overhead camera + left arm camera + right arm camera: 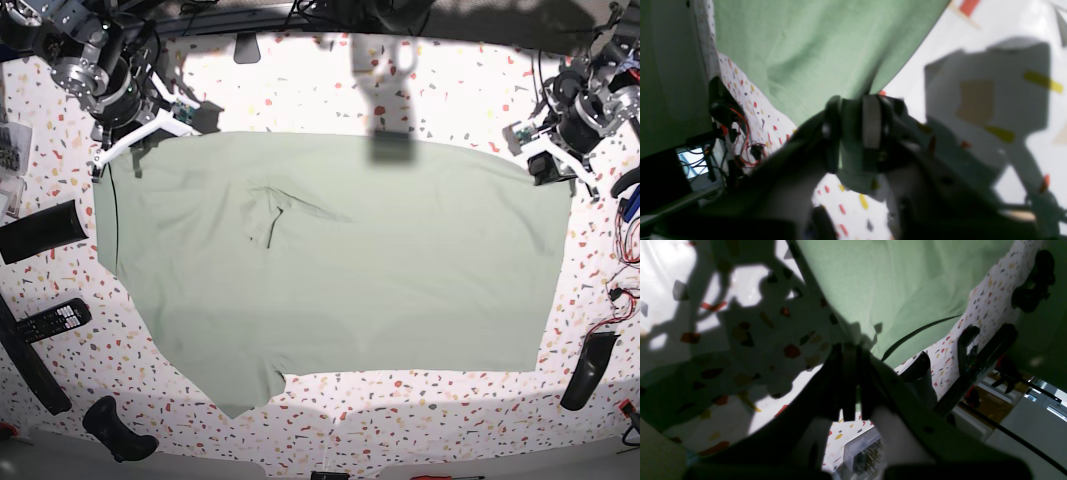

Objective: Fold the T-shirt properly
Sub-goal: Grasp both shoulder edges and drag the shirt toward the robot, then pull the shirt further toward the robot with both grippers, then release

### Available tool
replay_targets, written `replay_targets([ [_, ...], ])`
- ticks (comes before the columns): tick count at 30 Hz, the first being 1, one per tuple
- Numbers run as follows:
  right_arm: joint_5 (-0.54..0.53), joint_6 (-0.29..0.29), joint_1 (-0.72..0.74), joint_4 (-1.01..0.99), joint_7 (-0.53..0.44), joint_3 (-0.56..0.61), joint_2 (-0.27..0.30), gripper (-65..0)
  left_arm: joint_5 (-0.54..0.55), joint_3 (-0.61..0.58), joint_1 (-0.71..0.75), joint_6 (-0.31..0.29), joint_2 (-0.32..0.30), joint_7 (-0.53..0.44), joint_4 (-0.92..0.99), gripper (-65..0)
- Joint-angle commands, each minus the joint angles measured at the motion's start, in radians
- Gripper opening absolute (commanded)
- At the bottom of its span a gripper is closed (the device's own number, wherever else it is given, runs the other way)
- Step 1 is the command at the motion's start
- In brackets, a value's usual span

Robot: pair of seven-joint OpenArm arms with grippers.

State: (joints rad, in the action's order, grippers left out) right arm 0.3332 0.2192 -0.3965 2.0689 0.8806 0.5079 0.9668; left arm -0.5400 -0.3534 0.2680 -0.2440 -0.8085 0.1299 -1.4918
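My right jaws are pinched shut on the T-shirt, my left ones still closing: left gripper on one far corner, right gripper on the other. It is spread out over the speckled table, its far edge raised. A remote sits just beside its edge.

I see the T-shirt, plain pale sage green, spread out with its far edge raised. One far corner sits pinched at the right tool, the other far corner is at the left tool, which is still closing; the cloth stretches between them. A small crease lies nearer the right tool.
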Motion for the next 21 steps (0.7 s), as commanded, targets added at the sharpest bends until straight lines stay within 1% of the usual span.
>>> replay_targets([
  [1,0.012,-0.011,0.006,0.018,-0.001,-0.010,0.019,-65.0,-0.002,0.005,0.003,-0.011,-0.014,0.010,-0.004,-65.0],
  [2,0.012,-0.011,0.005,0.018,-0.001,-0.010,0.019,-65.0,-0.003,0.005,0.006,-0.010,-0.015,0.027,-0.005,-65.0],
  [5,0.013,-0.011,0.005,0.020,-0.001,-0.010,0.019,-65.0,-0.010,0.005,0.019,-0.003,-0.015,0.144,-0.023,-65.0],
  [7,0.026,-0.011,0.005,0.024,-0.001,-0.010,0.019,-65.0,-0.010,0.005,0.034,0.031,-0.018,0.214,-0.042,-65.0],
  [9,0.034,-0.011,0.005,0.036,0.000,-0.010,0.019,-65.0,-0.010,0.005,0.056,0.070,-0.029,0.224,-0.071,-65.0],
  [10,0.034,-0.011,0.005,0.045,0.002,-0.010,0.019,-65.0,-0.010,0.005,0.069,0.080,-0.034,0.220,-0.089,-65.0],
  [16,0.034,-0.010,0.000,0.119,0.054,-0.010,0.019,-65.0,-0.013,0.005,0.143,0.080,-0.043,0.226,-0.190,-65.0],
  [21,0.034,-0.010,-0.051,0.146,0.074,-0.010,0.019,-65.0,-0.014,0.005,0.186,0.080,-0.043,0.324,-0.210,-65.0],
])
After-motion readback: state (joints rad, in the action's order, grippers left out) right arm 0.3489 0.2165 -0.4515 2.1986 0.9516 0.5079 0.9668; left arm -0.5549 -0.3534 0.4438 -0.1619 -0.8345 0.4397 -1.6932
